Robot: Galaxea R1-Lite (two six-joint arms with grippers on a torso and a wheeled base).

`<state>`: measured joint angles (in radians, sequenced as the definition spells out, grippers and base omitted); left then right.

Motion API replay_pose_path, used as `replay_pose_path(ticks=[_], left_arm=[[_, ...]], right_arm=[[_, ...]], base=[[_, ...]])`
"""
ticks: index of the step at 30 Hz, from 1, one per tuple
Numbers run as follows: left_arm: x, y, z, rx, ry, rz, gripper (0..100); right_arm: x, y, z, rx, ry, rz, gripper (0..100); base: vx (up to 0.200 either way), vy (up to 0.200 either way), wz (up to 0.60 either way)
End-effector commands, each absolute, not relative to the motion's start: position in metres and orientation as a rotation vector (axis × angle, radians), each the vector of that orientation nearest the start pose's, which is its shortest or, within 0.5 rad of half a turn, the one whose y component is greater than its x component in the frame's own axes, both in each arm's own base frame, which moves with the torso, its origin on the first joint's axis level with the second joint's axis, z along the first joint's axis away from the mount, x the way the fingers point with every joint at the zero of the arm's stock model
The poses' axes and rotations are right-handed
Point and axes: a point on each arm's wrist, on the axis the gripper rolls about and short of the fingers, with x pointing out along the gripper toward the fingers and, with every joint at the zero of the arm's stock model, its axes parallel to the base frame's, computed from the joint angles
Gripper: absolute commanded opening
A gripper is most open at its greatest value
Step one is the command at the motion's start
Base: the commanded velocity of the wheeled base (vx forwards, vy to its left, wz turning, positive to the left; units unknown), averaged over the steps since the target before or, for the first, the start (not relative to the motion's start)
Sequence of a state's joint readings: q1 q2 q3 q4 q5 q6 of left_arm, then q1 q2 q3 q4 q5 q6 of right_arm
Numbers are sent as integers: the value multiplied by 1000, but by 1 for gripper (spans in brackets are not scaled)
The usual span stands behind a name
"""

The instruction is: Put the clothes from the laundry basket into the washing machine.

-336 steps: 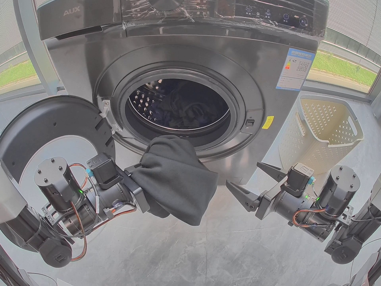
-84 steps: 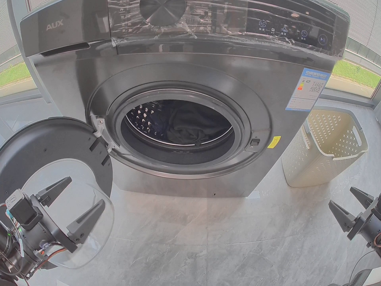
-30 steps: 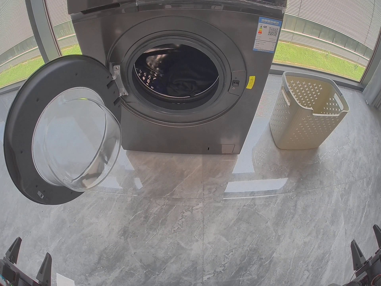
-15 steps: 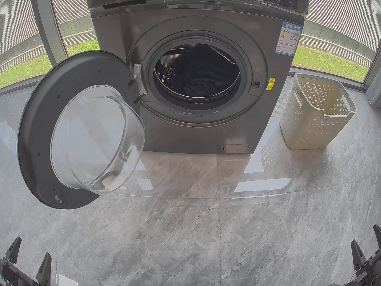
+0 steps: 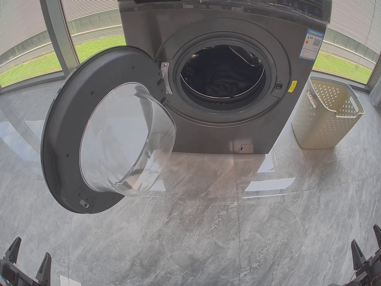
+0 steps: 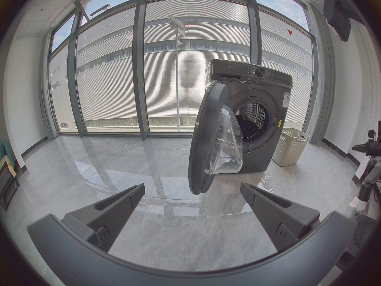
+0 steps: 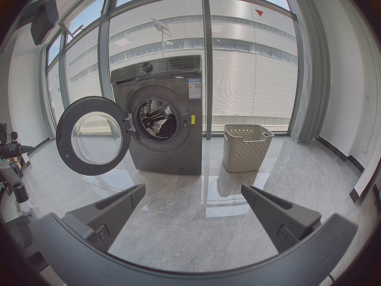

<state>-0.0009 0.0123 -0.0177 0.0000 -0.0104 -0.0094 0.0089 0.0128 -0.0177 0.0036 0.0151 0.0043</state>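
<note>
Left tool (image 6: 192, 186) and right tool (image 7: 193, 187): both spread wide, holding nothing, well above the floor (image 5: 238, 227), well apart from the washing machine (image 5: 214, 136). Door (image 5: 71, 140) hangs fully open on the left. Dark clothes (image 5: 222, 80) sit in the drum (image 7: 147, 109), clear of the opening's lip. Basket (image 5: 317, 128) stands just beside the machine's right side. It looks empty, but its bottom is partly hidden, so not certain. Judgement: loading step looks done. Next: drive in close, confirm the basket, grab any leftover; otherwise only the door left to move.
</note>
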Motion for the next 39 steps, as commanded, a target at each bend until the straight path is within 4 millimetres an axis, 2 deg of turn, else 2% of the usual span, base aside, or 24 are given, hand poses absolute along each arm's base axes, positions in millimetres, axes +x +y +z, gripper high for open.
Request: replay_pose_path(ticks=[1, 15, 18, 19, 22, 23, 24, 25, 26, 28, 34, 39], left_arm=[[-23, 0, 75, 2, 2, -14, 100], [-23, 0, 77, 14, -15, -8, 100], [-35, -1, 122, 2, -166, -15, 100], [-36, 0, 135, -1, -167, -26, 100], [-27, 0, 147, -4, -87, -55, 100], [-10, -1, 153, -23, 1, -94, 100], [-2, -1, 156, -42, 25, -102, 100], [-2, -1, 156, -42, 25, -102, 100], [13, -2, 163, -76, 44, -120, 100], [27, -4, 170, -106, 65, -164, 100], [59, -8, 191, -138, 137, -241, 100], [86, -8, 205, -131, 141, -239, 100]], right_arm=[[-23, 0, 75, 5, 3, 25, 100], [-23, 0, 75, 5, 3, 25, 100], [-23, 0, 75, 3, 3, 25, 100], [-23, 0, 75, 3, 3, 26, 100], [-23, 0, 75, 3, 3, 26, 100], [-23, 0, 75, 6, 3, 26, 100], [-23, 0, 75, 6, 3, 26, 100], [-23, 0, 75, 6, 3, 26, 100], [-23, 0, 75, 6, 3, 26, 100], [-23, 0, 75, 6, 3, 26, 100], [-23, 0, 75, 5, 3, 26, 100], [-23, 0, 75, 5, 3, 26, 100]], base=[[0, 0, 0], [0, 0, 0], [0, 0, 0], [0, 0, 0], [0, 0, 0], [0, 0, 0], [0, 0, 0], [0, 0, 0], [0, 0, 0], [0, 0, 0], [0, 0, 0], [0, 0, 0]])
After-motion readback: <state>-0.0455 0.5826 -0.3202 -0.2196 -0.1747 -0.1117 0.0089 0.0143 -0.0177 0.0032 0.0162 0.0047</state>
